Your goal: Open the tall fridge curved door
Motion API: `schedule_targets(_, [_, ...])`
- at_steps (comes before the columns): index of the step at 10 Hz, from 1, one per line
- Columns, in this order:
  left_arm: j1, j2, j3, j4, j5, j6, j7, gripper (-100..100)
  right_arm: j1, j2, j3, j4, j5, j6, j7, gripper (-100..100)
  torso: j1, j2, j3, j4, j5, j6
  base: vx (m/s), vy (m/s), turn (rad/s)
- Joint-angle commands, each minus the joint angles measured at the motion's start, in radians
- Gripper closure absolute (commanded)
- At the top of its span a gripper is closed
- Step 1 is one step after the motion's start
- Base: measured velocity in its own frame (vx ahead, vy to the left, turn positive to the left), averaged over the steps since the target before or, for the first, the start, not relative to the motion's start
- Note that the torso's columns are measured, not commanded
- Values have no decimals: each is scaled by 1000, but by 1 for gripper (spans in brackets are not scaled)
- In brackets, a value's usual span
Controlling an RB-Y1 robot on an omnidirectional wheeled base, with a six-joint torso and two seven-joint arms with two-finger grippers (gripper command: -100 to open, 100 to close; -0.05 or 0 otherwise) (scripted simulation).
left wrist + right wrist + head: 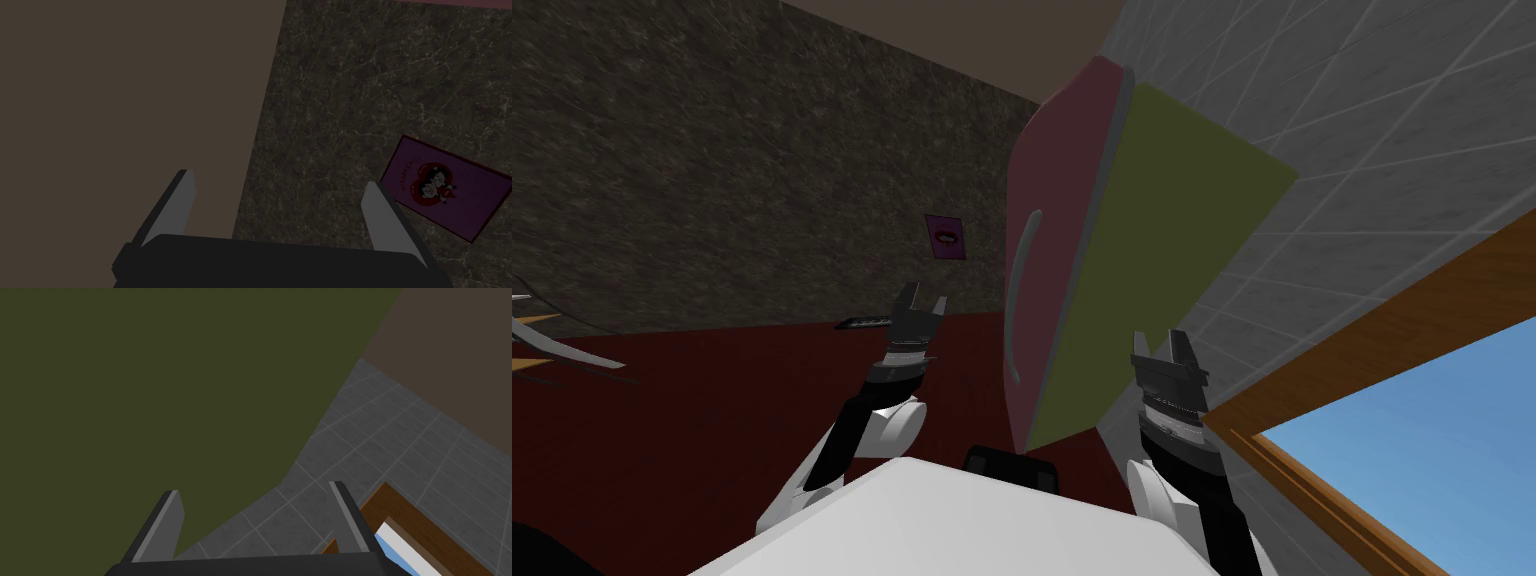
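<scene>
The tall fridge stands just ahead, with an olive green side and a dull red curved door closed flush on its front. A long grey curved handle runs down the door. My right gripper is raised beside the green side, open and empty. In the right wrist view its fingers point along the fridge's olive side, apart from it. My left gripper is up to the left of the door, open with nothing between its fingers.
A grey tiled wall runs behind and right of the fridge, with a wood-framed window close to my right arm. A dark stone wall with a purple picture lies left. The floor is dark red.
</scene>
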Motion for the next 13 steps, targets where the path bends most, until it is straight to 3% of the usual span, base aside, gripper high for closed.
schedule_targets(1, [0, 0, 0, 0, 0, 0, 0, 0, 0, 0, 0, 0, 0, 0, 0, 0, 0, 40, -82, 41, 0, 0, 0, 0, 0])
schedule_targets(9, [0, 0, 0, 0, 0, 0, 0, 0, 0, 0, 0, 0, 0, 0, 0, 0, 0, 618, -1234, 617, 0, 0, 0, 0, 0])
schedule_targets(10, [0, 0, 0, 0, 0, 0, 0, 0, -10, -36, 0, 10, 16, -1, 3, -100, 0, 691, -1382, 691, 0, 0, -5, 9, 46])
schedule_targets(13, [0, 0, 0, 0, 0, 0, 0, 0, -52, -121, 1, 50, 80, -3, 15, -100, 1, 738, -1474, 737, 0, 0, -36, 33, 85])
